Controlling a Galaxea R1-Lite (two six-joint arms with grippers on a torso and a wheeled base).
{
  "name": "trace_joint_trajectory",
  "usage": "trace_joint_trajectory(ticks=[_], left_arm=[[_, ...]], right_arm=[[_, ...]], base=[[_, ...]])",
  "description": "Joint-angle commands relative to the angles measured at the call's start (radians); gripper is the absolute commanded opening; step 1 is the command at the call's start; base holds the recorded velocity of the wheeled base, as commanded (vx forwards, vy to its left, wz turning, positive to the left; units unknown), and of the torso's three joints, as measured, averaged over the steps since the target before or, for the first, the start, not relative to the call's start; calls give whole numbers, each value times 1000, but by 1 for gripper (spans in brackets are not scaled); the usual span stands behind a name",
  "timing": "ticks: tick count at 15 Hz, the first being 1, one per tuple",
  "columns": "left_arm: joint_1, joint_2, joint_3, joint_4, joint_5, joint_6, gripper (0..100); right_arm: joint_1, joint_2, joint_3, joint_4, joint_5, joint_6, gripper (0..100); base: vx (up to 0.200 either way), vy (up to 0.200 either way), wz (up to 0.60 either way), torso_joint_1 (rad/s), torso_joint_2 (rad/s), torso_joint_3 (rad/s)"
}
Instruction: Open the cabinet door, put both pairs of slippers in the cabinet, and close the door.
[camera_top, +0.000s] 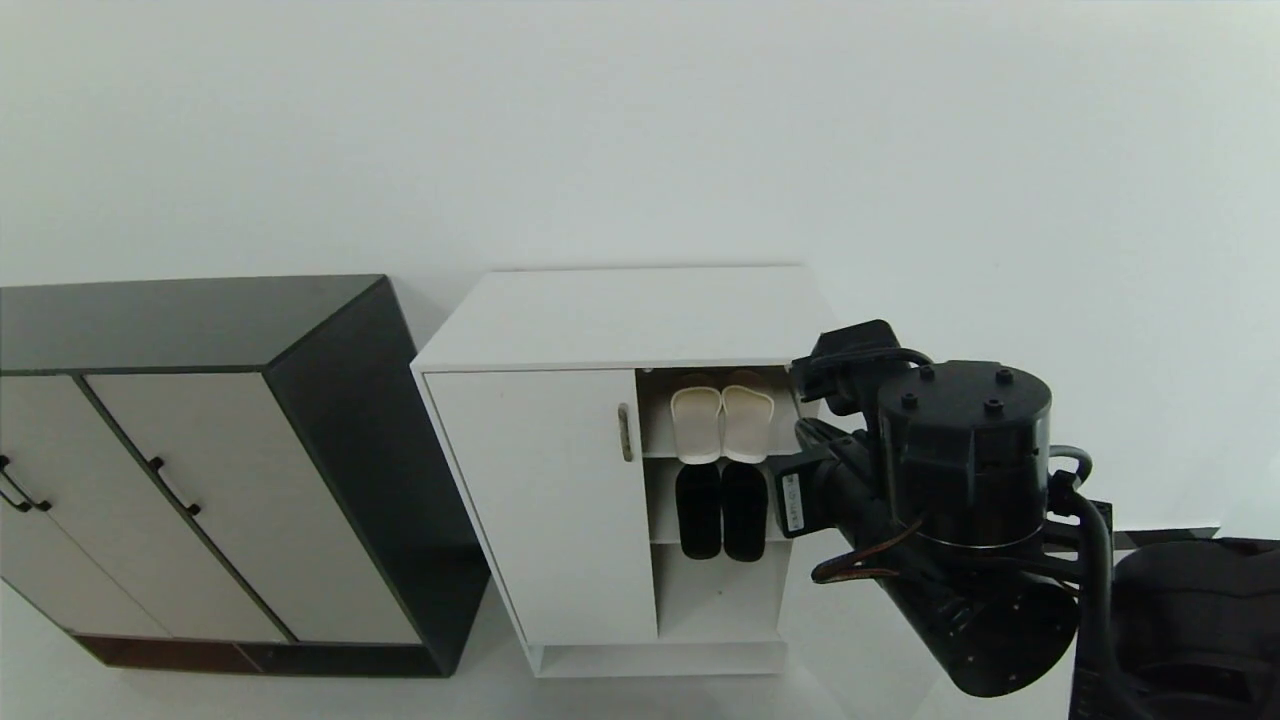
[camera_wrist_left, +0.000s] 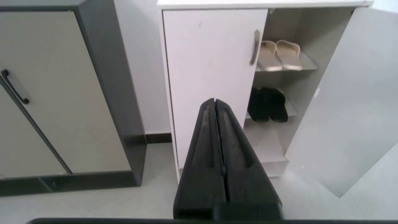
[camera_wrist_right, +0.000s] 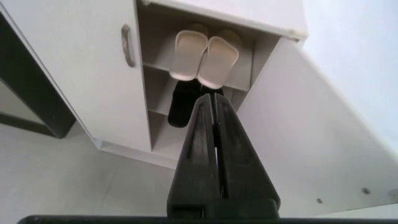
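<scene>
Right end effector (camera_wrist_right: 214, 102), fingers pressed together, points at the cabinet (camera_top: 620, 315) opening beside the open door (camera_wrist_right: 311, 130). Your left end effector (camera_wrist_left: 214, 106) is likewise closed. White slippers (camera_top: 722, 422) and black slippers (camera_top: 720, 510) already sit on the shelves. Get behind the door and push near its free edge.

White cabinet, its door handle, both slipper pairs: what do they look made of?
White cabinet: probably laminated board, matte white; flat panels, square edges, no visible grain.
Door handle: likely metal, dull grey; slight sheen.
Cream slippers: seemingly moulded foam or rubber, matte; smooth one-piece shape.
Black slippers: probably the same, matte black; detail too dark to tell.
</scene>
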Motion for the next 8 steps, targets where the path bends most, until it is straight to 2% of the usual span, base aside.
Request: trace_joint_trajectory(ticks=[1,4,8], left_arm=[[0,1,0,0,0,-1,0],[0,1,0,0,0,-1,0],[0,1,0,0,0,-1,0]], right_arm=[[-4,1,3,0,0,0,0],[-8,2,4,0,1,0,0],[-11,2,7,0,1,0,0]], base=[[0,0,0,237,-540,-295],[0,0,0,90,-196,-108],[0,0,0,8,-14,-9]])
